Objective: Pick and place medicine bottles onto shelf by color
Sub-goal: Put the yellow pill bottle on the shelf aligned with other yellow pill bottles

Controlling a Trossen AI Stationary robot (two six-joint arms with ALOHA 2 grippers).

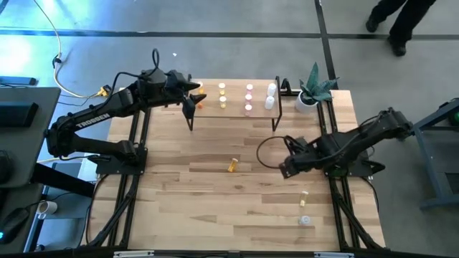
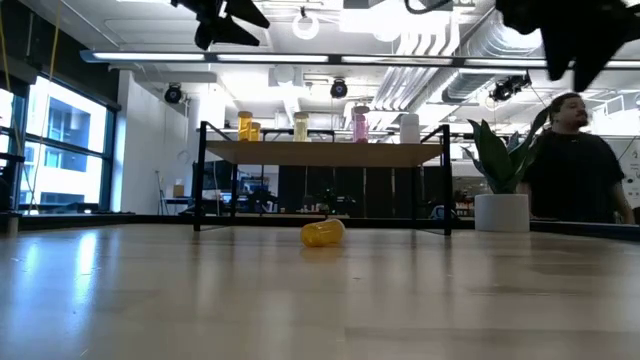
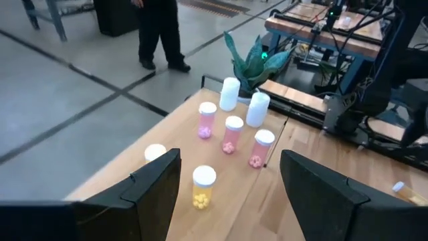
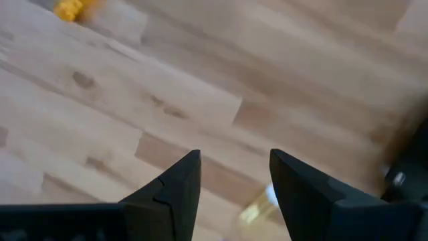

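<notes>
The shelf [image 1: 237,115] stands at the table's far middle. On it stand yellow [image 3: 203,186], pink [image 3: 233,134] and white bottles [image 3: 257,108], upright on their bases. My left gripper [image 1: 192,97] is open and empty above the shelf's left end; it also shows in its wrist view [image 3: 231,194]. A yellow bottle [image 1: 232,165] lies on its side on the table's middle. Two more bottles [image 1: 304,195] [image 1: 305,221] lie near the right front. My right gripper [image 1: 287,168], seen in its wrist view [image 4: 234,181], is open and empty above the table, right of the yellow bottle.
A white plant pot [image 1: 307,100] stands right of the shelf. A black cable loop [image 1: 269,150] hangs from my right gripper's wrist. A person [image 2: 575,160] stands beyond the table's far right. Bare wood lies at the table's left and front.
</notes>
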